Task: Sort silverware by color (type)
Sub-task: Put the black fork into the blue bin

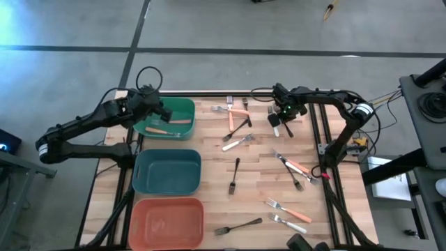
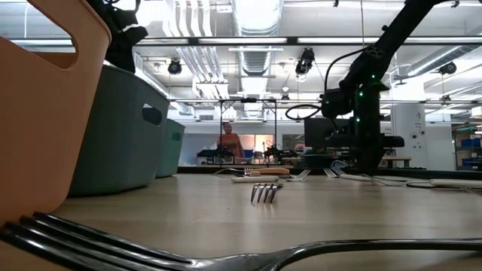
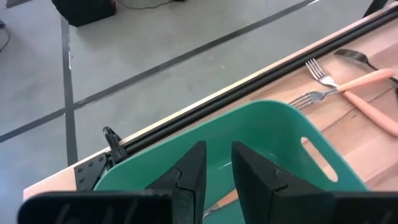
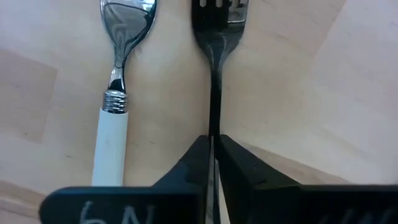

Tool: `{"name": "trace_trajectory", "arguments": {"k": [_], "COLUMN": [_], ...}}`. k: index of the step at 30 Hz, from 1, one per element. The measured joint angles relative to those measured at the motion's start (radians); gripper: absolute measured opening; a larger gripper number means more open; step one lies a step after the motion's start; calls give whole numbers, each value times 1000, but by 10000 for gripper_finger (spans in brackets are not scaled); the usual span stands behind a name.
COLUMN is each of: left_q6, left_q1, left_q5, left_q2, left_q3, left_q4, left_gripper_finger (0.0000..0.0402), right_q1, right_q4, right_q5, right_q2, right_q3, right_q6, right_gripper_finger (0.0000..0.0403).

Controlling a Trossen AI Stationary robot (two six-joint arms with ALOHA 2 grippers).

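Wooden bench (image 1: 258,188) carries three bins down its left side: green bin (image 1: 182,111) at the far end, teal bin (image 1: 167,171) in the middle, salmon bin (image 1: 167,222) nearest. The green bin already holds at least one orange-handled piece (image 1: 159,130); the other two look bare as far as the high view shows.

Left arm reaches over the green bin. Left hand (image 3: 216,168) hovers above its interior, fingers set slightly apart with nothing between them.

Right arm is at the far right part of the bench. Right hand (image 4: 212,155) is down at bench level, fingers pinched together on the thin handle of a black fork (image 4: 214,62), which lies flat with its tines pointing away from the wrist. A white-handled spoon (image 4: 113,130) lies just beside it, parallel, not touching.

The remaining silverware is scattered over the middle and right of the bench: orange-handled forks (image 1: 237,115) near the far edge, a black fork (image 1: 235,174) mid-bench, and more pieces toward the near right corner.

Step in hand, by my reading: the grasp on the black fork is just made; lift not yet begun.

Next move calls for a straight lift clear of the spoon, then a carry across to whichever bin is to take black pieces, probably teal or salmon. The narrow handle may pivot in the grip.
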Motion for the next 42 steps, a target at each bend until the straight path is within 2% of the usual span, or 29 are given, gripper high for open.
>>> {"name": "trace_trajectory", "arguments": {"k": [6,12,17,24,29,34,37,42], "left_q6": [7,41,53,13,-94,-197,-216,-209], "left_q1": [0,0,0,0,0,0,0,0], "left_q5": [22,135,322,629,681,730,777,807], "left_q2": [-11,-51,-97,-122,-76,14,77,190], "left_q3": [0,-10,-71,-211,-348,-438,-431,-354], "left_q4": [46,198,400,719,961,1254,1351,1354], "left_gripper_finger": [59,59,59,59,59,59,59,59], "right_q1": [0,0,-1,15,56,122,171,254], "right_q4": [-22,-20,-32,-24,71,188,233,290], "right_q5": [0,6,-3,-94,-225,-278,-281,-280], "right_q2": [-27,-141,-234,-365,-472,-557,-582,-591], "right_q3": [17,41,45,45,46,57,70,111], "right_q6": [9,14,22,32,66,118,129,135], "right_gripper_finger": [11,10,10,9,9,9,9,9]}}
